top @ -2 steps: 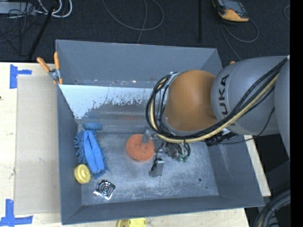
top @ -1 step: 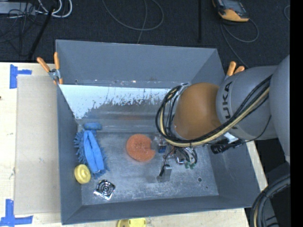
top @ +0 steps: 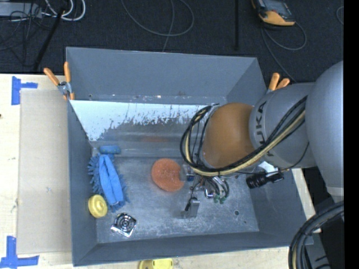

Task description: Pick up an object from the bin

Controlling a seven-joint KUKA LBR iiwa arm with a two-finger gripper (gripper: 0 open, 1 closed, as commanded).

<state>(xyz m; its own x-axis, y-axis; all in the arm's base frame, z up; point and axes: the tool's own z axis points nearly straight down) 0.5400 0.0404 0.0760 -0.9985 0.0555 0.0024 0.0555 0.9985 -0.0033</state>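
Note:
My gripper (top: 191,205) hangs low over the bin floor, right of the middle, under the orange wrist cover. One dark fingertip reaches down near the floor. An orange round sponge-like disc (top: 166,175) lies just left of the gripper, beside it, not between the fingers. Nothing shows between the fingers.
A blue shaggy duster-like thing (top: 109,175) lies along the left side of the bin. A small yellow round piece (top: 98,205) sits below it, and a silver and black round metal part (top: 124,224) lies near the front left corner. The arm covers the bin's right side.

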